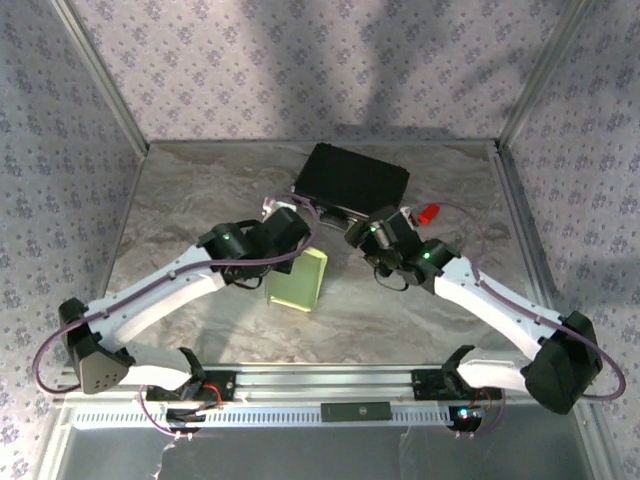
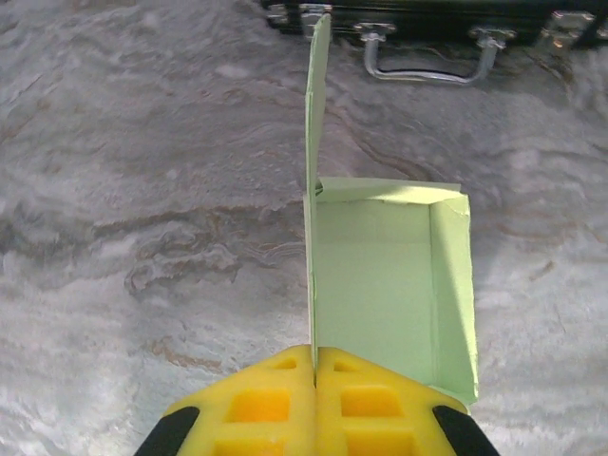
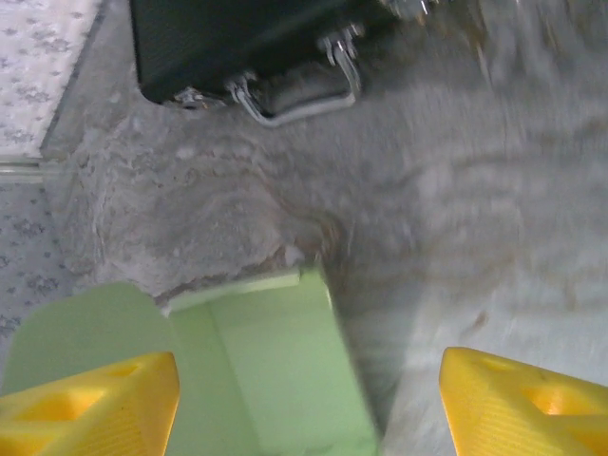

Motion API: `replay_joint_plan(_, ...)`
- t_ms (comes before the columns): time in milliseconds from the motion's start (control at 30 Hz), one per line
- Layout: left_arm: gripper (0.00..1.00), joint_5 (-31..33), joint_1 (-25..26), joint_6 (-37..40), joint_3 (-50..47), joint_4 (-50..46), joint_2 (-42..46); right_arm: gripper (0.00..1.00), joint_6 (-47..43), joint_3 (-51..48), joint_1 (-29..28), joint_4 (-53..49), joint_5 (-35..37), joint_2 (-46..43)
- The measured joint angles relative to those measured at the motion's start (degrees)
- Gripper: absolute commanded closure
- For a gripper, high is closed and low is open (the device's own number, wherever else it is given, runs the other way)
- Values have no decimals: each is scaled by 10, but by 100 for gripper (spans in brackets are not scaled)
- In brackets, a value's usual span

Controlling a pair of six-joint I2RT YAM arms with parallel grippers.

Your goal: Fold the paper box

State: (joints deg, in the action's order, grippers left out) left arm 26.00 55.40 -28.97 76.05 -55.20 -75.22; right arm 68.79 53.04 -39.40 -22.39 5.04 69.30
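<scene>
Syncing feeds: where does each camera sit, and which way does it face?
Top external: above and behind, looking down on the table; left arm and right arm show.
Left wrist: faces along the shut left gripper, pinching the paper box, toward the black case.
Right wrist: looks down through the open right gripper.
Shared: box and case.

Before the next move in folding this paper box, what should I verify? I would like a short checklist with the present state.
1. Left claw shut on a paper box wall: ok.
2. Right claw open to the right of the box: ok.
3. Right claw clear of the card: cannot tell.
4. Black case apart from the box: ok.
5. Box closed: not ok, one flap stands upright.
</scene>
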Motion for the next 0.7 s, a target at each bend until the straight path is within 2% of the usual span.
replay_joint_plan(133, 100, -77, -26, 121, -14, 19, 50, 40, -204, -17, 45, 47, -69, 11)
replay_joint_plan(233, 100, -127, -47, 191, -15, 23, 72, 40, -335, -17, 40, 54, -104, 14)
replay_joint_plan(333, 100, -169, -68, 242, -15, 25, 67, 41, -420, -17, 36, 55, -123, 14)
replay_joint_plan(467, 100, -212, -87, 298, -14, 24, 17, 42, -480, -17, 36, 55, -133, 14)
replay_joint_plan(633, 100, -257, -109, 360, 5, 5, -66, 41, -509, -16, 39, 48, -139, 13)
replay_joint_plan(700, 100, -275, -124, 379, 25, -2, -91, 36, -518, -13, 43, 39, -148, 13)
